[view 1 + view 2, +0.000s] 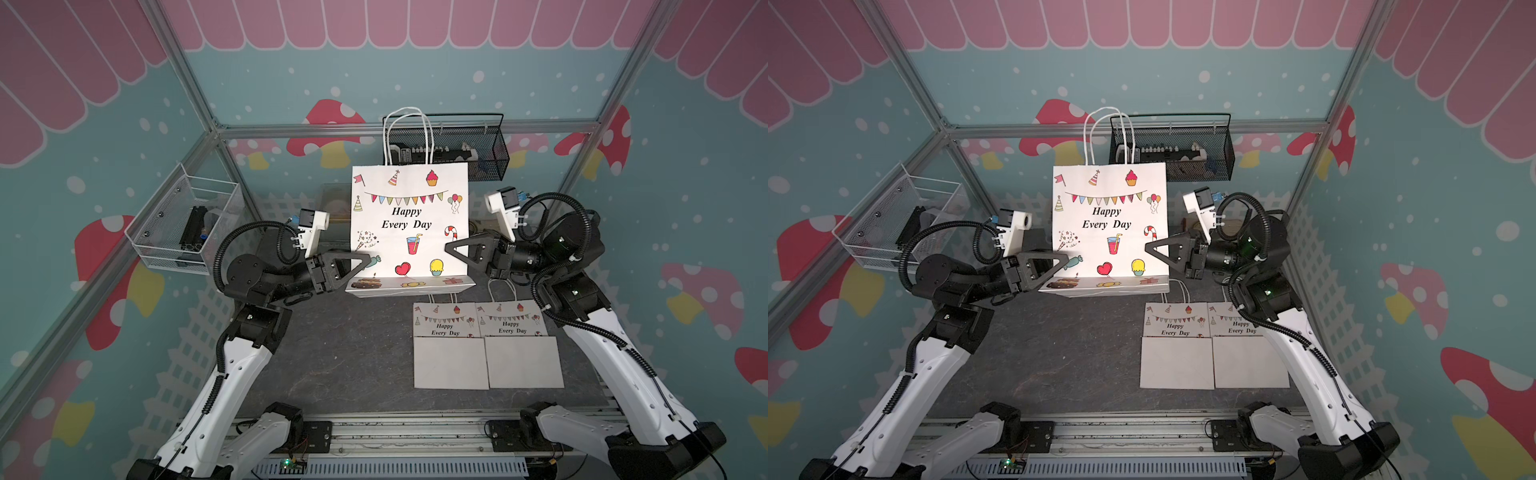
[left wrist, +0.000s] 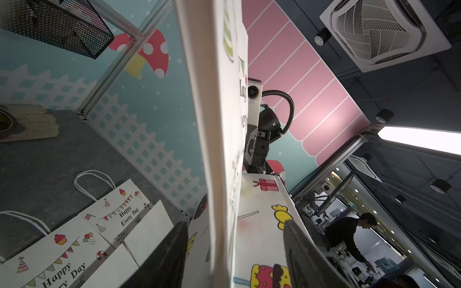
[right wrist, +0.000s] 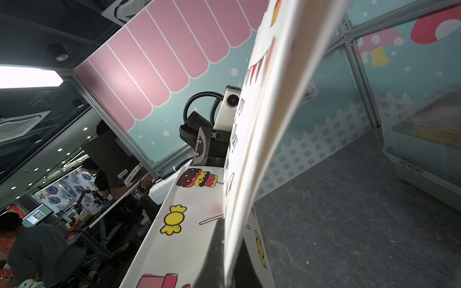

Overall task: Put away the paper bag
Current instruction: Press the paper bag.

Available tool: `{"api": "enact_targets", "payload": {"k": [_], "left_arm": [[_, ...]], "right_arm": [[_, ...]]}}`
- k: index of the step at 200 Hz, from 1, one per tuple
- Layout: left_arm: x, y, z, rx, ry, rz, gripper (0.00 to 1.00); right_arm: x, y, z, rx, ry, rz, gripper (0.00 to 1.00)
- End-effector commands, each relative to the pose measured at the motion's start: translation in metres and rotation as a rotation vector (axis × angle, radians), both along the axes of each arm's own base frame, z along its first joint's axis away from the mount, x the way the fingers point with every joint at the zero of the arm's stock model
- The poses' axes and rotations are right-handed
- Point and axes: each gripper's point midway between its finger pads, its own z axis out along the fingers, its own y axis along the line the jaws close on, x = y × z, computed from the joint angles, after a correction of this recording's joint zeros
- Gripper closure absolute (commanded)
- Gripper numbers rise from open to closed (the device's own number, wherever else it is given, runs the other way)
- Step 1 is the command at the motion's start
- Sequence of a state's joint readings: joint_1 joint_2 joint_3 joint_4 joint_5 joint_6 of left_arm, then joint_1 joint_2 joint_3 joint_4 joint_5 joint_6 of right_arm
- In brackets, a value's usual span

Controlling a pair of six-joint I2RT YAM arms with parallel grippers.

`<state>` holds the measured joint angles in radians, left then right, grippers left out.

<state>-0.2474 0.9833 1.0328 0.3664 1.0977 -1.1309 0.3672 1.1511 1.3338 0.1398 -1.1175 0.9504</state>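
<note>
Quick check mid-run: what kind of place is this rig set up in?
Probably a robot test booth inside a lab or workshop: an aluminium frame holding printed mushroom panels, with people working beyond it under a ceiling air-conditioner.

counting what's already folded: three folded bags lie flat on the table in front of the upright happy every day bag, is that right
Not quite: two folded bags, not three, lie flat on the table, side by side. Both top views show it. The upright bag does read Happy Every Day.
</note>
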Motion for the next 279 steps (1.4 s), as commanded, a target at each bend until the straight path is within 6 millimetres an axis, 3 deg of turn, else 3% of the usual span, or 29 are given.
{"api": "enact_targets", "payload": {"k": [1, 48, 59, 71, 103, 140, 193, 279], "left_arm": [[-0.018, -0.003, -0.002, 0.020, -0.045, -0.067, 0.55], [-0.018, -0.008, -0.004, 0.038, -0.043, -0.078, 0.87], [-0.015, -0.008, -0.005, 0.036, -0.032, -0.067, 0.94], [-0.010, -0.009, -0.005, 0.032, -0.019, -0.052, 0.98], [0.002, -0.008, -0.004, 0.015, 0.015, -0.019, 1.00], [0.013, -0.008, 0.000, -0.021, 0.053, -0.001, 1.00], [0.022, -0.008, 0.005, -0.073, 0.081, 0.000, 1.00], [0.029, -0.009, 0.005, -0.113, 0.136, -0.025, 1.00]], "right_arm": [[-0.008, 0.001, 0.003, -0.013, 0.011, 0.064, 1.00], [-0.015, 0.000, 0.001, -0.041, 0.007, 0.088, 1.00], [-0.019, -0.001, 0.003, -0.039, -0.013, 0.095, 0.95], [-0.025, -0.003, 0.007, -0.036, -0.046, 0.097, 0.85], [-0.043, -0.008, 0.018, -0.033, -0.116, 0.122, 0.38], [-0.062, -0.013, 0.029, -0.021, -0.202, 0.146, 0.17], [-0.073, -0.017, 0.016, -0.059, -0.233, 0.146, 0.09], [-0.049, -0.013, -0.003, -0.126, -0.201, 0.061, 0.12]]}}
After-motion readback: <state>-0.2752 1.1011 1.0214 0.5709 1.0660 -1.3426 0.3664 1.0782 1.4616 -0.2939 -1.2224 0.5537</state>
